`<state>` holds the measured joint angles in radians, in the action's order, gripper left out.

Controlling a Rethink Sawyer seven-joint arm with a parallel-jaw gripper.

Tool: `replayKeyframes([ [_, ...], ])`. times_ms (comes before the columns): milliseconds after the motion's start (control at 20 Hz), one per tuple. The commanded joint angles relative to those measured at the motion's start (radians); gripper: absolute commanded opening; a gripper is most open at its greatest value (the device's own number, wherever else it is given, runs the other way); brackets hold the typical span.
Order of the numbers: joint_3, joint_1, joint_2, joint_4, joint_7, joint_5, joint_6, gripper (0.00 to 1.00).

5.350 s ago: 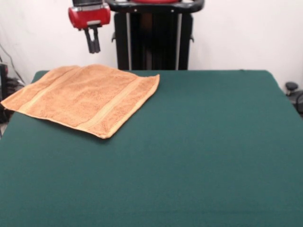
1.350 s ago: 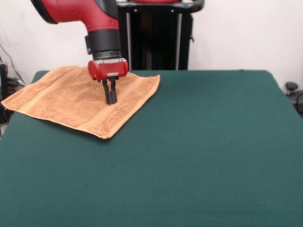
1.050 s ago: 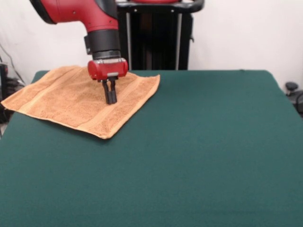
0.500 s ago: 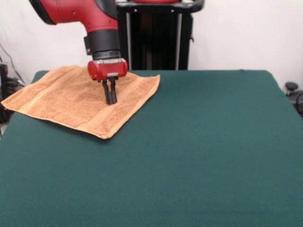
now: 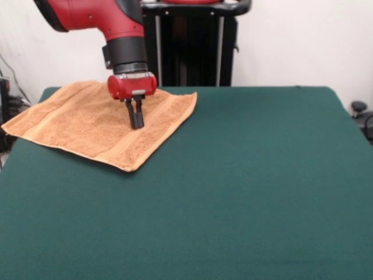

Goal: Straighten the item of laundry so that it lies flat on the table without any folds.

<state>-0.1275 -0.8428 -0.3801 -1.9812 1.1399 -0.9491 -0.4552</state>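
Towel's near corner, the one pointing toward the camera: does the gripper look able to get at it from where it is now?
Probably yes. The gripper stands over the towel, fingers close together, and only flat cloth lies between it and that corner. Nothing else on the table blocks the way.

The towel (image 5: 99, 123) lies spread flat at the far left part of the table (image 5: 245, 186), turned at an angle — its left corner reaches the table's edge. A stripe band runs near its right edge. The red arm (image 5: 99, 17) comes down over it; the gripper (image 5: 135, 125) points straight down with fingers close together, tips at the towel's surface — whether touching cannot be told.
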Motion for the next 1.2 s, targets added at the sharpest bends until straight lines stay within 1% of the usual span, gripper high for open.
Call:
replayKeyframes([
  [50, -0.202, 0.043, 0.129, 0.199, 0.24, 0.006, 0.045, 0.0],
  [450, -0.193, 0.077, 0.163, 0.231, 0.233, 0.047, 0.019, 0.0],
  [850, -0.227, 0.083, 0.189, 0.247, 0.252, 0.036, 0.001, 0.0],
  [1100, -0.28, 0.053, 0.206, 0.248, 0.297, 0.0, -0.024, 0.0],
  [1200, -0.286, 0.051, 0.201, 0.243, 0.304, 0.003, -0.028, 0.0],
])
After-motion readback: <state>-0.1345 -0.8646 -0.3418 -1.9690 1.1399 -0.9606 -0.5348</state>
